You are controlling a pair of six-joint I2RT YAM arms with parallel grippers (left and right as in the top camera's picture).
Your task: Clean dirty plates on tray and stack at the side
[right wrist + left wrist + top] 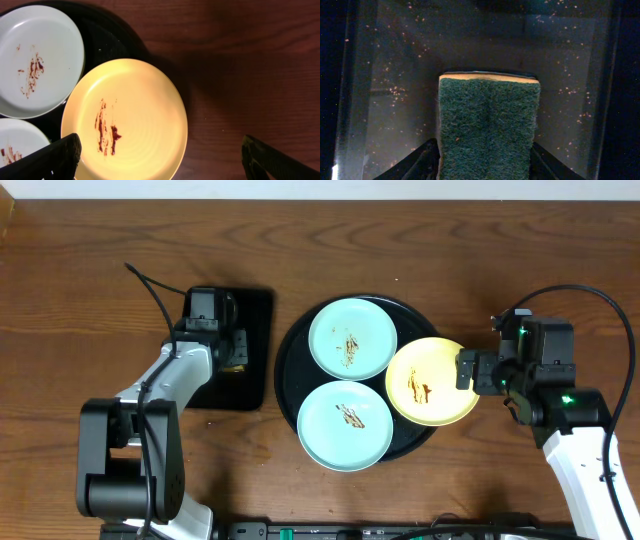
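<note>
The round black tray (290, 360) holds three smeared plates: an aqua plate at the back (352, 338), an aqua plate at the front (345, 424) and a yellow plate (432, 381) overhanging its right rim. In the right wrist view the yellow plate (130, 120) lies below my open right gripper (160, 155), whose left finger is over the plate and right finger over bare wood. My left gripper (487, 160) is closing on a green scouring sponge (487, 130) over the rectangular black tray (255, 350).
Bare wood-grain tabletop (500, 260) lies right of and behind the round tray. The rectangular black tray sits left of the round tray, its floor speckled in the left wrist view (395, 100). Cables trail from both arms.
</note>
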